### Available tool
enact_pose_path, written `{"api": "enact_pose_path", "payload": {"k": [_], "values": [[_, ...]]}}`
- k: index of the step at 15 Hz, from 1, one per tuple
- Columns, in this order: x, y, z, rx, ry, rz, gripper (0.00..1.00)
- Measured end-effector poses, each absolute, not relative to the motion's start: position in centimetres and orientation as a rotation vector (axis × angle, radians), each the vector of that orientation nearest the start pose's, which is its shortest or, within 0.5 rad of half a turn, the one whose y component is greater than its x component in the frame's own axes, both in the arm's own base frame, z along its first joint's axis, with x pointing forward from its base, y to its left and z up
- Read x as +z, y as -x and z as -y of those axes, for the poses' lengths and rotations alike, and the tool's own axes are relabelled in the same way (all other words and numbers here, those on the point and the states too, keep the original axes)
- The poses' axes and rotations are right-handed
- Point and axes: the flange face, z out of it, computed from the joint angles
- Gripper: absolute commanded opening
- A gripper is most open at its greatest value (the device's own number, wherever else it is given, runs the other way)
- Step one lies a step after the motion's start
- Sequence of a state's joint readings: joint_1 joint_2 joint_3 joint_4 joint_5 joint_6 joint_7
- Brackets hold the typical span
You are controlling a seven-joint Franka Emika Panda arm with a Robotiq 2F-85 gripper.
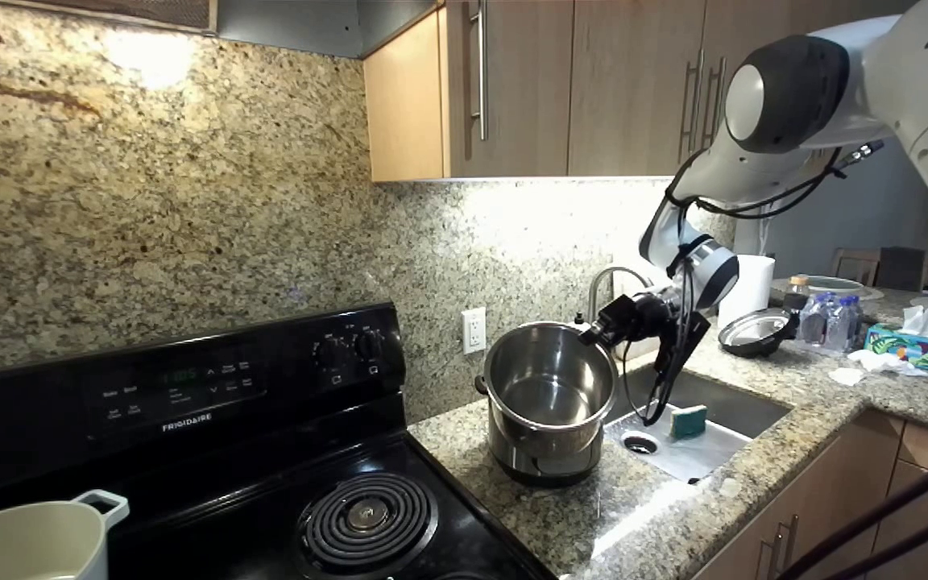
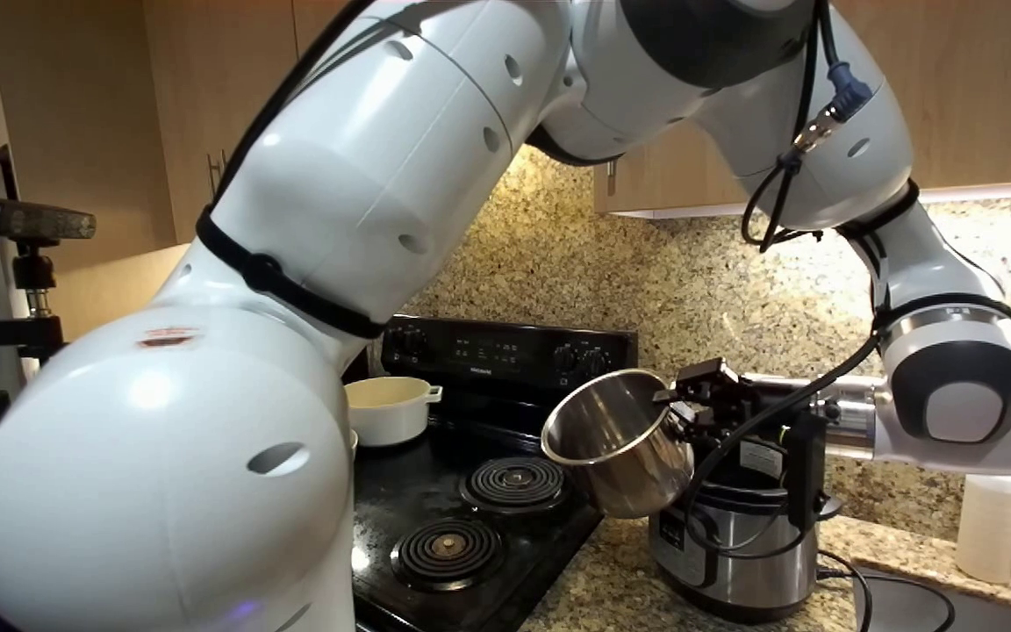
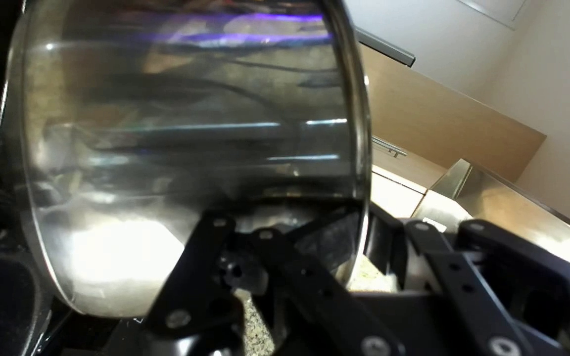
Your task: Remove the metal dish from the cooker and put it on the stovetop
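Steel metal dish point(image 1: 551, 379), in an exterior view: near worktop point(image 1: 540, 524) edge adjoining stovetop point(image 1: 258, 536). In an exterior view: tilted, outside cooker point(image 2: 729, 570); level before lowering onto stovetop. Wrist view: gripper point(image 3: 364, 227) pinches its rim point(image 3: 362, 138); release only once seated.

In an exterior view we look down across the stovetop point(image 1: 222, 524) to the sink point(image 1: 693, 466); in an exterior view, past the close arm point(image 2: 163, 456). Both share stovetop and cooker point(image 2: 751, 581). The wrist view, along the claw point(image 3: 360, 236), faces the nearby metal dish point(image 3: 191, 123).
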State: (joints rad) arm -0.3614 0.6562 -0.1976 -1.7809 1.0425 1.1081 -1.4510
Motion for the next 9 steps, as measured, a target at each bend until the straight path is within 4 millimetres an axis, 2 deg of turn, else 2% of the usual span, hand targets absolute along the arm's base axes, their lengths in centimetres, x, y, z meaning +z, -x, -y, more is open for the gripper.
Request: {"api": "enact_pose_path", "payload": {"k": [9], "values": [[22.22, -51.47, 17.66, -0.171, 1.565, 0.465, 0.03]]}}
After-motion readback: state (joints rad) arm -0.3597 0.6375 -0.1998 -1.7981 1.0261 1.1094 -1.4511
